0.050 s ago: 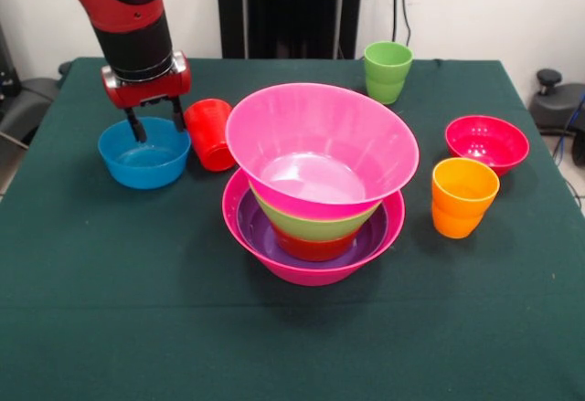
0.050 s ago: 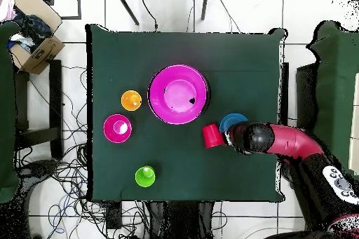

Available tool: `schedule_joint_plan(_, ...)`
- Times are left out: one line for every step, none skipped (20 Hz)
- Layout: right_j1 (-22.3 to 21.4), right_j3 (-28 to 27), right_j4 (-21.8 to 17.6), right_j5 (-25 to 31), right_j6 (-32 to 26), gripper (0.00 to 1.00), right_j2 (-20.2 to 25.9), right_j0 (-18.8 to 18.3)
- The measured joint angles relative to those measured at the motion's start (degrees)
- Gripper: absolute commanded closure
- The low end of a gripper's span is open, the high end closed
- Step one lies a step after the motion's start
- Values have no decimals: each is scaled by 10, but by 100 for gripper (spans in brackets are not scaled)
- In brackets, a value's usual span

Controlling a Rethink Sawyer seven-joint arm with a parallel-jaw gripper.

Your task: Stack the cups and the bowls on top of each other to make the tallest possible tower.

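**Pincer over the blue bowl, tower five bowls high**

Your pincer point(image 1: 156, 120) hangs at the blue bowl point(image 1: 144, 153), fingers apart: one fingertip point(image 1: 139, 131) dips inside the bowl's far rim, the other sits just outside it, toward the red cup. So it's released, straddling the rim, not clamped on anything you can confirm. In the overhead view the arm point(image 2: 280, 140) covers most of the blue bowl point(image 2: 233, 120), only an arc of it shows.

The red cup point(image 1: 210, 133) is just beside the pincer, touching or nearly touching the blue bowl, and lying on its side; in the overhead view the red cup point(image 2: 212, 137) sits right next to the arm's end.

The tower point(image 1: 315, 191) stands near the pincer, on the far side of the red cup from it. Base is a large hot-pink bowl point(image 1: 311, 259), then purple point(image 1: 260, 227), a red-orange bowl point(image 1: 315, 246), lime green point(image 1: 315, 223), and a second large hot-pink bowl point(image 1: 320, 145) on top, tilted, its rim higher on the pincer's side.

Well apart from the pincer, beyond the tower: the orange cup point(image 1: 463, 196) and the crimson bowl point(image 1: 486, 143), both upright on the green surface point(image 1: 110, 282). The green cup point(image 1: 388, 71) stands upright, also past the tower, at the surface's far edge in the front view.
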Motion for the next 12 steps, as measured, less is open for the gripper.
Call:
schedule_joint_plan(0, 0, 0, 0, 0, 0, 0, 0)
schedule_joint_plan(-1, 0, 0, 0, 0, 0, 0, 0)
schedule_joint_plan(-1, 0, 0, 0, 0, 0, 0, 0)
schedule_joint_plan(-2, 0, 0, 0, 0, 0, 0, 0)
schedule_joint_plan(-3, 0, 0, 0, 0, 0, 0, 0)
schedule_joint_plan(-5, 0, 0, 0, 0, 0, 0, 0)
schedule_joint_plan(-7, 0, 0, 0, 0, 0, 0, 0)
schedule_joint_plan(-8, 0, 0, 0, 0, 0, 0, 0)
schedule_joint_plan(-9, 0, 0, 0, 0, 0, 0, 0)
schedule_joint_plan(-9, 0, 0, 0, 0, 0, 0, 0)
schedule_joint_plan(-9, 0, 0, 0, 0, 0, 0, 0)
schedule_joint_plan(-9, 0, 0, 0, 0, 0, 0, 0)
